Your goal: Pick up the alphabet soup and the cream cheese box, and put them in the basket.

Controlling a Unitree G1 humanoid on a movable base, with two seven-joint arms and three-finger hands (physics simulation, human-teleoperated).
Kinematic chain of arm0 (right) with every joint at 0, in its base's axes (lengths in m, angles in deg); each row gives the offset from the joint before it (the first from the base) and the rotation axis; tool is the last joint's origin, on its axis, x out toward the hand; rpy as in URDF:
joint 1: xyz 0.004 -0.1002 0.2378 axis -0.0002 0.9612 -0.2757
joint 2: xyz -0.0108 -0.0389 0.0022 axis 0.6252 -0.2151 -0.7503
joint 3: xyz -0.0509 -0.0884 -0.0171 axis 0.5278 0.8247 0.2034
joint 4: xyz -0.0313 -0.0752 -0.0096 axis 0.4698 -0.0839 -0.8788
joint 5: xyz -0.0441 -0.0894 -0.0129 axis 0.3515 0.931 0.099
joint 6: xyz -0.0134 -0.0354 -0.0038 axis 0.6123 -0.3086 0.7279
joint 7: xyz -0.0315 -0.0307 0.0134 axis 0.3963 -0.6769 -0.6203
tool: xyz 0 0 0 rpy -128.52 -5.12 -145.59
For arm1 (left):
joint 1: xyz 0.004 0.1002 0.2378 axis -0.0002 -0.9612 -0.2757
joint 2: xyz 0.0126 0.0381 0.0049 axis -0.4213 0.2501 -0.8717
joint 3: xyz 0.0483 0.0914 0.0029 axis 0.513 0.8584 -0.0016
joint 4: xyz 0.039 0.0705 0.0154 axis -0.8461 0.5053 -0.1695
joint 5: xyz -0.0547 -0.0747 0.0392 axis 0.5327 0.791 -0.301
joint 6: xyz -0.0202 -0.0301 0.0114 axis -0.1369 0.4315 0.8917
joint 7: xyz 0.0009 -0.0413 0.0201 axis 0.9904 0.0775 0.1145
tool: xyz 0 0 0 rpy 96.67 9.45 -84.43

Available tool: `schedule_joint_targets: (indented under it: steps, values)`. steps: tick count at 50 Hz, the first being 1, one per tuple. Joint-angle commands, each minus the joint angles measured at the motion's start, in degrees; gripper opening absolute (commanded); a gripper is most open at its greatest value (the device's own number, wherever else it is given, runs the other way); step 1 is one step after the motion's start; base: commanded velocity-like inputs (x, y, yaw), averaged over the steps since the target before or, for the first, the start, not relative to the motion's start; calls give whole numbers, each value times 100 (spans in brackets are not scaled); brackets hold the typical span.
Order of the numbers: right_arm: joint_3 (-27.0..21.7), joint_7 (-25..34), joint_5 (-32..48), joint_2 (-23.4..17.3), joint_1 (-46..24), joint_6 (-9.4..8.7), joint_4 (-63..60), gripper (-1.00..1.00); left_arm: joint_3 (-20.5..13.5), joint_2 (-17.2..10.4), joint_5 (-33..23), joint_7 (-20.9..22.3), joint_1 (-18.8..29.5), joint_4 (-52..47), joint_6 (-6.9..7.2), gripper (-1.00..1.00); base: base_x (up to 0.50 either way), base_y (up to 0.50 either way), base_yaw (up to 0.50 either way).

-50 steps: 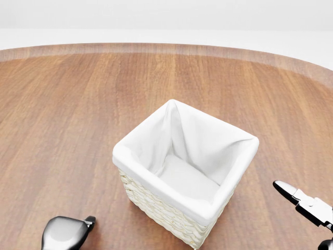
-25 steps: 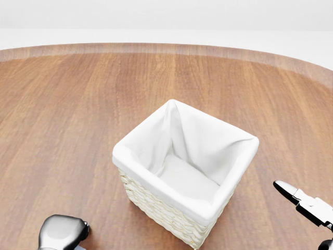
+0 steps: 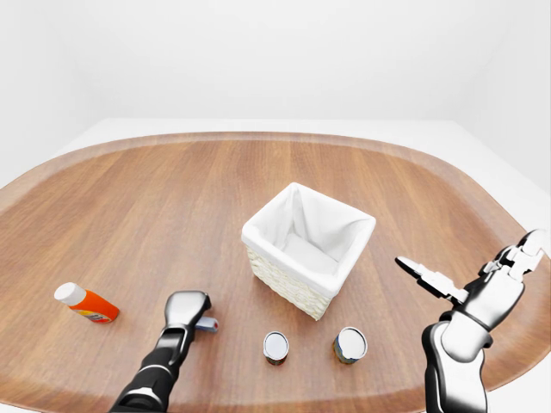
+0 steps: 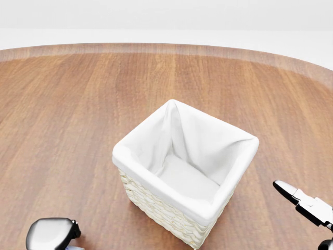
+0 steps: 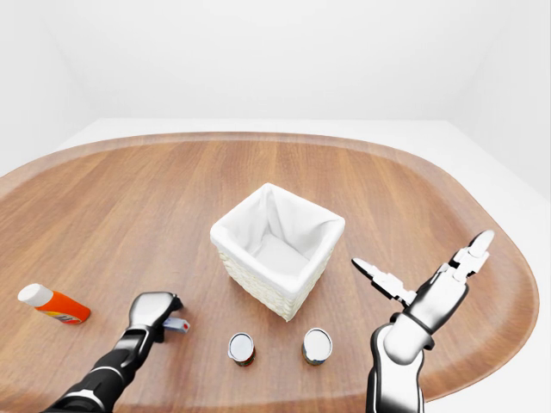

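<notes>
The white-lined wicker basket (image 3: 310,249) stands mid-table. Two upright cans, seen from above, sit below it in the left-eye view: one (image 3: 275,347) on the left, one (image 3: 350,344) on the right. I cannot tell from their lids which is the alphabet soup. My left hand (image 3: 186,311) is curled downward over a small flat box (image 5: 177,325), apparently the cream cheese box. Only the box's right end shows, and the fingers are hidden. My right hand (image 3: 469,267) hovers to the right of the basket, fingers spread, holding nothing.
An orange bottle with a white cap (image 3: 86,303) lies at the table's left. The wooden table (image 3: 172,198) is oval, with its near edge just below the cans. One right fingertip (image 4: 291,191) pokes into the head view beside the basket.
In the head view my left hand has slid left and lower, toward the bottom edge. The right hand and the basket have not moved.
</notes>
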Motion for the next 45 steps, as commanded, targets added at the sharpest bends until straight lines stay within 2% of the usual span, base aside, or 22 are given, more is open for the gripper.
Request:
schedule_joint_targets:
  steps: [1, 9, 14, 20, 29, 36, 40, 45]
  values:
    - [10, 0, 11, 3, 4, 3, 1, 100, -334, -296, 98, 0, -380, -403, 1, -100, 0, 0, 0]
    - [4, 0, 1, -11, -17, 35, 68, 100, -672, -309, 561, 0, -521, -1135, 1, -100, 0, 0, 0]
    - [4, 0, -3, -15, -23, 14, 58, 100, -885, -318, 754, 0, -864, -2063, 1, -100, 0, 0, 0]
    - [8, 0, -2, -10, -21, -35, 7, 100, -1206, -273, 885, 673, -1251, -3237, 1, -100, 0, 0, 0]
    - [8, 0, -1, -10, -21, -38, 6, 100, -1586, -191, 1130, 1253, -1426, -4124, 1, -100, 0, 0, 0]
    - [-2, 0, -9, -16, -40, -25, 58, 100, -1775, -133, 1251, 1609, -1500, -4652, 1, -100, 0, 0, 0]
    - [1, 0, -11, -21, -42, -37, 54, 100, -1771, -114, 1104, 1532, -1454, -4690, 1, -100, 0, 0, 0]
    - [-3, 0, -12, -26, -46, -24, 72, 100, -1928, -50, 1353, 1905, -1488, -5276, 1, -100, 0, 0, 0]
